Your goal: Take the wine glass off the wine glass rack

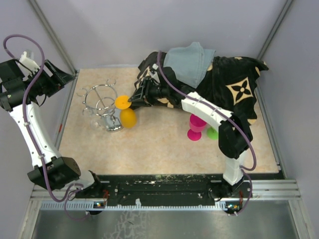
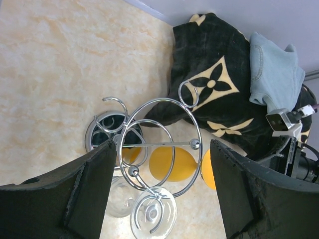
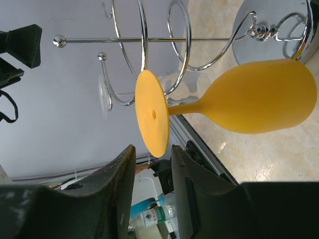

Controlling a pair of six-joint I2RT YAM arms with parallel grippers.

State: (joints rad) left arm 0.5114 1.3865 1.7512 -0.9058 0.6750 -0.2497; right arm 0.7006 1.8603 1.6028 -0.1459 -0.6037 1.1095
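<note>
- Right gripper (image 3: pixel 152 158): jaws part-way apart, the rim of the yellow wine glass's foot sitting between the two fingers (image 3: pixel 115 189). Whether the pads actually pinch it, cannot tell.
- Top view: right arm reaches across the table (image 1: pixel 164 144) toward 10 o'clock, fingertips at the foot's 3 o'clock edge.
- Yellow wine glass (image 1: pixel 128 118): on the wine glass rack (image 1: pixel 103 103), at the rack's 3 o'clock side. Foot up, bowl hanging down, stem passing through one of the curled wire loops.
- Rack: chrome wire, upright on its round mirror base (image 2: pixel 90 135), at the table's 9 o'clock side, toward the far edge.
- Left gripper (image 2: pixel 163 148): released, fingers spread wide, nothing between them. It is off the table's 10 o'clock corner, camera looking onto the rack.
- Clear wine glass (image 2: pixel 149 214): on the rack too, foot caught in a wire hook, round the ring from the yellow one.
- Black blanket with tan flower pattern (image 1: pixel 234 84): heaped at 1 to 2 o'clock, a blue-grey denim cloth (image 1: pixel 189 62) on top.
- Pink glass (image 1: pixel 195 127) and green glass (image 1: pixel 213 133): at about 3 o'clock, partly hidden by the right arm.
</note>
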